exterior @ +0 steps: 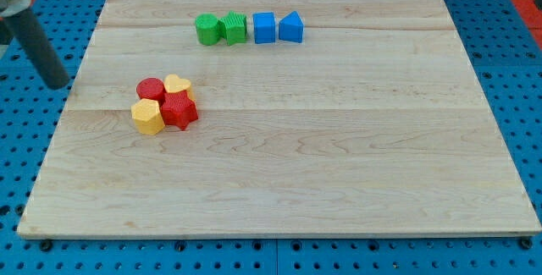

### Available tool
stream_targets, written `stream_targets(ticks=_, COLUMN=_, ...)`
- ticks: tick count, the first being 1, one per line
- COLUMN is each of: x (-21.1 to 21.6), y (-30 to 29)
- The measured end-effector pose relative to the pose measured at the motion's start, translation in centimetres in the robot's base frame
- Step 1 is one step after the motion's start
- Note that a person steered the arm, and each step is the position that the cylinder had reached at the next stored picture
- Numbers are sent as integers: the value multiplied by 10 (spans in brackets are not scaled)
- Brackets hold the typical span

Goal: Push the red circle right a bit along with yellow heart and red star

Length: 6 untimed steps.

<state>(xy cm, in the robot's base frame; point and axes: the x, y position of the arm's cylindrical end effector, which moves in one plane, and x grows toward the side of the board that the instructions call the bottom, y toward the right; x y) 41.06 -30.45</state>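
My tip sits off the wooden board, just past its edge at about ten o'clock from the board's middle, well apart from every block; there are no jaws on this rod, so nothing to report as spread or pinched. The red circle lies toward nine o'clock of the board, touching the yellow heart at its three o'clock, with the red star at its five o'clock and a yellow hexagon-like block at its six o'clock, all four packed together. These look like small, stiff, light blocks that should slide easily on smooth wood but can twist or slip off a narrow rod, so I judge the contact belongs on the circle's nine o'clock face, centred, letting it carry the heart and star along. The yellow block may get dragged too. At twelve o'clock stand a green circle, a green star, a blue cube and a blue triangle in a row. No containers are visible
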Motion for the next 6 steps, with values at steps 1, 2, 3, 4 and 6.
stream_targets(ticks=1, x=8, y=14)
stream_targets(ticks=2, x=8, y=42)
stream_targets(ticks=3, x=8, y=76)
stream_targets(ticks=4, x=7, y=114)
stream_targets(ticks=6, x=0, y=187)
